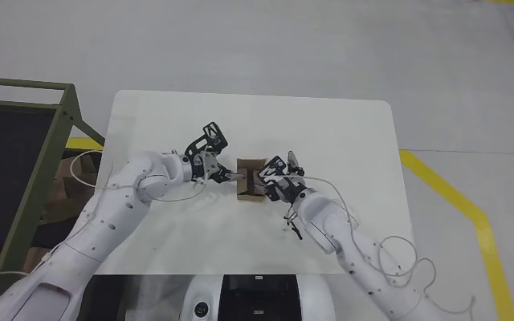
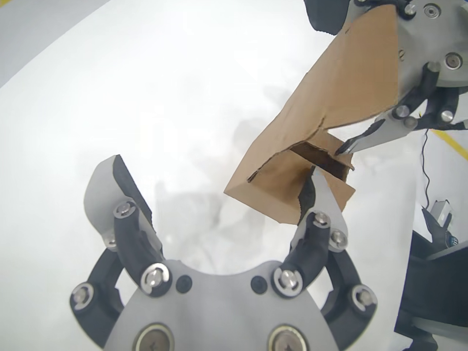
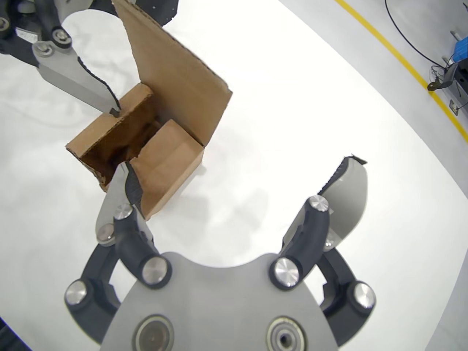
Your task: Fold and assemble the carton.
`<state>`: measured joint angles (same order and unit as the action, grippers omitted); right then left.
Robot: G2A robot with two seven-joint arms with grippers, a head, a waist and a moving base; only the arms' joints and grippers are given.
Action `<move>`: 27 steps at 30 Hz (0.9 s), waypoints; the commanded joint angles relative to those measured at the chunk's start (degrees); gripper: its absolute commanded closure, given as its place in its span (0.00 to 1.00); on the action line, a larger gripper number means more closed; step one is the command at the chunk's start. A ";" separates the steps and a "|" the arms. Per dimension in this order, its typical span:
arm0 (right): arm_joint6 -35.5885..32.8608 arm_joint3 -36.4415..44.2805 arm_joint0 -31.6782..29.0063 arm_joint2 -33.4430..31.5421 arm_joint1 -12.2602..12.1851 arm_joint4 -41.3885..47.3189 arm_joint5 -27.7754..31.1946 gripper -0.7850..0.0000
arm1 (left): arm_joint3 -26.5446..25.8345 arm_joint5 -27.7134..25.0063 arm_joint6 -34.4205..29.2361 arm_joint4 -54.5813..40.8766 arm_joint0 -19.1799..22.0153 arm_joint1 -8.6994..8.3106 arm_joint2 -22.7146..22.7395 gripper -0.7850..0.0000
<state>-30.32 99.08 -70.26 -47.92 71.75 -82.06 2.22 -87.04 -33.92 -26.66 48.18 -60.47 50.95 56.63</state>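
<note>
A small brown corrugated-cardboard carton [image 1: 250, 181] sits near the middle of the white counter [image 1: 337, 136], partly assembled. Its top is open, showing a dark hollow inside. One long flap [image 3: 175, 74] stands tall from a side wall, and a shorter flap [image 3: 166, 146] lies folded over part of the opening.

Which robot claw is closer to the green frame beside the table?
Left. The left gripper sits on the carton's side facing the green frame; the right gripper is on the carton's far side from it.
</note>
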 commanded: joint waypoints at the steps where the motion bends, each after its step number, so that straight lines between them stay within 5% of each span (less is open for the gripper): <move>1: -0.03 -0.43 0.34 0.52 0.30 -0.16 -0.44 0.00 | -0.86 1.47 -0.92 1.58 -0.24 0.10 -0.30 0.00; 15: 1.09 -0.91 -0.53 0.18 1.69 -1.02 -6.84 0.00 | -3.42 6.52 -4.97 4.53 -0.84 0.88 -1.00 0.00; 27: -0.20 -3.22 0.16 -0.25 2.48 0.32 -4.46 0.00 | -3.08 7.18 -5.63 4.92 -0.54 1.62 -1.24 0.00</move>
<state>-30.51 96.24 -70.37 -48.32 74.09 -81.88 -2.15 -90.15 -26.75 -32.41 53.05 -60.99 52.52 55.37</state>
